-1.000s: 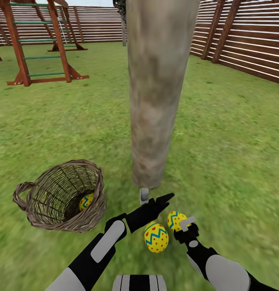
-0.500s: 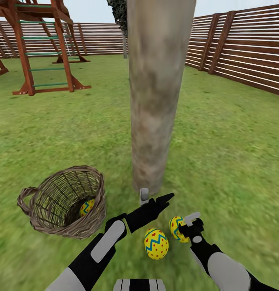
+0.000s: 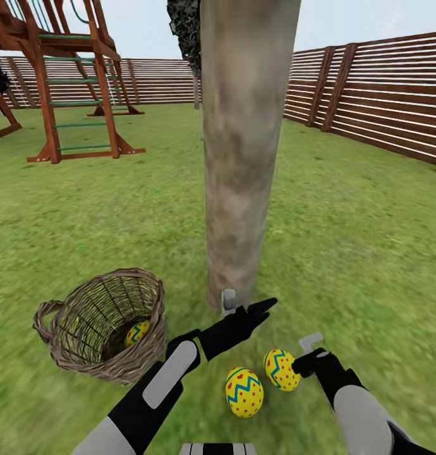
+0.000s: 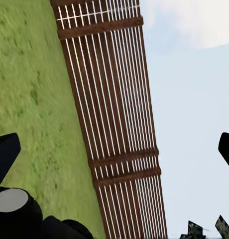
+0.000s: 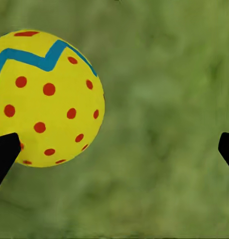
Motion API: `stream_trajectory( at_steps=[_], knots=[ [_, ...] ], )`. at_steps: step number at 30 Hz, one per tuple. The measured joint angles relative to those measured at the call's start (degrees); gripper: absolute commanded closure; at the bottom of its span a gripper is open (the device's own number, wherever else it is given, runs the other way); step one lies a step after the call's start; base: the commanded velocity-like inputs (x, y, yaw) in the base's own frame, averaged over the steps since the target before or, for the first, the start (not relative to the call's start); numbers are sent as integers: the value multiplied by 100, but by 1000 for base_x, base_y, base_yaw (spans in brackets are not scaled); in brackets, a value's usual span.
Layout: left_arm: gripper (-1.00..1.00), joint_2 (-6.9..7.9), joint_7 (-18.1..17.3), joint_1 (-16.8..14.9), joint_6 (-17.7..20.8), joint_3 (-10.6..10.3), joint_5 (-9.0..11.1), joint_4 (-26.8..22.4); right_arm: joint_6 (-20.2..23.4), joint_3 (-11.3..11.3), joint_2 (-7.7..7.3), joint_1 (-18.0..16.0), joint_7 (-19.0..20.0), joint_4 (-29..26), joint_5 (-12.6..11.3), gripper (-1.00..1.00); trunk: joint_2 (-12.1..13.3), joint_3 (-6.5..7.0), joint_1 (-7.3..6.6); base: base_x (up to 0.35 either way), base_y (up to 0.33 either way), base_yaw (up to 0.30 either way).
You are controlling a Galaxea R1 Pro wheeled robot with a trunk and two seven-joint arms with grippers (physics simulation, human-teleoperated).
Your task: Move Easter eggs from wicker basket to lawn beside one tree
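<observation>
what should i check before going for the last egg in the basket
1. Two eggs on the lawn near the tree: ok, one and another.
2. Right end effector released: ok, fingers spread, egg lies off to one side.
3. Left end effector free: ok, open and holding nothing.
4. Third egg located: ok, inside the wicker basket.
5. Basket upright: not ok, it is tipped.
6. Right end effector touching that egg: cannot tell.

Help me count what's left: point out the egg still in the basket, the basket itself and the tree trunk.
egg in basket (image 3: 137,332), head view, its yellow shell.
basket (image 3: 85,360), head view, near woven wall.
tree trunk (image 3: 240,164), head view, mid bark.
</observation>
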Motion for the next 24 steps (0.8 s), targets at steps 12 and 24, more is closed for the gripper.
stream_trajectory(
  at_steps=[12,24],
  knots=[
    [-100,-58,366,-66,38,-25,34,-149,552,-38,-37,9,5111,-1689,17,-100,17,266,-28,-68,33,0],
    [-100,-31,364,-66,30,-203,46,-163,556,-59,-31,15,5267,-1801,7,-100,33,532,-59,-281,158,0]
  ],
)
